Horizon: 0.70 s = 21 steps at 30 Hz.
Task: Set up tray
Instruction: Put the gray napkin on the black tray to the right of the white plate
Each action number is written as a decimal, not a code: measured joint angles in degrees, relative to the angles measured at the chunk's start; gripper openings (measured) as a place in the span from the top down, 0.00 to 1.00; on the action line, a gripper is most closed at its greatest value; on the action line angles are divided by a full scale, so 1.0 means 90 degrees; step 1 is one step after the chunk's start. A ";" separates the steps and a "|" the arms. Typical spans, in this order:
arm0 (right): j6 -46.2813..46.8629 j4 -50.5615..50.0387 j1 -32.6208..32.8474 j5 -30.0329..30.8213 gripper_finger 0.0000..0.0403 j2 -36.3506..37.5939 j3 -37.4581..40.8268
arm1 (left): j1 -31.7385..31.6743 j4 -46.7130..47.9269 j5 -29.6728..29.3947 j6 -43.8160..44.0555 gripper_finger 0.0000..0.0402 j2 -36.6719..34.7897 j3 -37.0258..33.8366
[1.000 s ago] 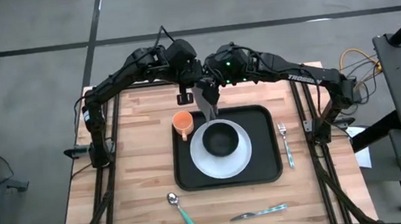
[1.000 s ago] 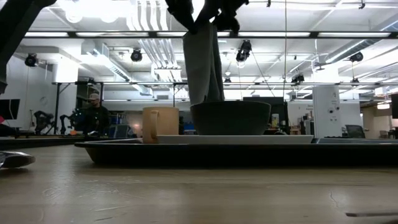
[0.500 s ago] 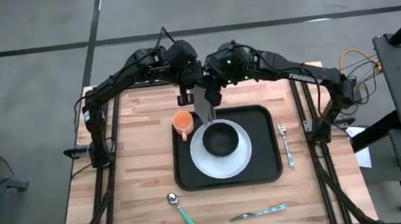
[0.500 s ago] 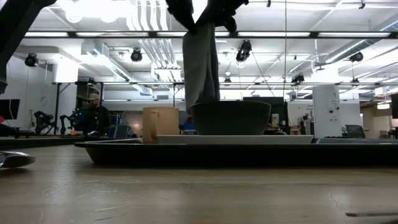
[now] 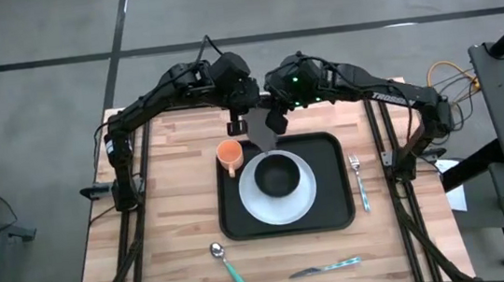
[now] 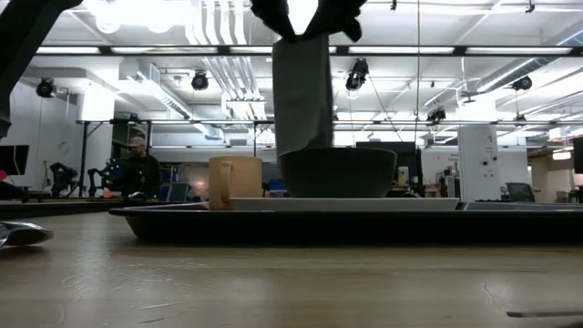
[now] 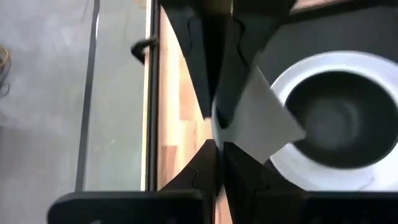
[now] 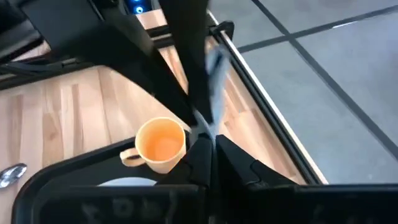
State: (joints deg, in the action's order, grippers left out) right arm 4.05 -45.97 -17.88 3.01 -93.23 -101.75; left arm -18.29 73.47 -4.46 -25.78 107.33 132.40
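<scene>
Overhead and level views. The large black rectangular tray (image 5: 334, 209) with rounded corners lies on the wooden slatted surface (image 5: 171, 215), right of centre. On it sit a white round plate (image 5: 251, 207) carrying a small black round bowl (image 5: 277, 174), and an orange mug (image 5: 229, 155) at its far left corner. Above the tray's far edge, the left claw (image 5: 236, 124) and right claw (image 5: 275, 121) are both clamped on a grey napkin (image 6: 302, 91), which hangs upright just behind the bowl. A fork (image 5: 358, 179), spoon (image 5: 228, 266) and knife (image 5: 326, 267) lie on the surface outside the tray.
</scene>
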 joint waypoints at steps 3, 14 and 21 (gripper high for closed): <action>0.0002 -0.0525 -0.0126 0.0131 0.98 0.0353 0.0019 | -0.0025 0.0435 0.0371 -0.0010 0.99 -0.0114 0.0084; 0.0783 -0.2139 0.0230 0.0710 0.98 0.1684 0.0189 | -0.0105 -0.0182 0.0786 0.0080 0.95 -0.0799 0.0271; 0.2266 -0.2696 0.1547 0.0827 0.98 0.2310 0.0437 | -0.0267 -0.0185 0.0600 -0.0019 0.90 -0.0931 0.0262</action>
State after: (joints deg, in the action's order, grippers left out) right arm 24.45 -70.24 -3.95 10.46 -72.44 -97.82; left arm -20.69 71.81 0.93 -25.96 98.95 134.76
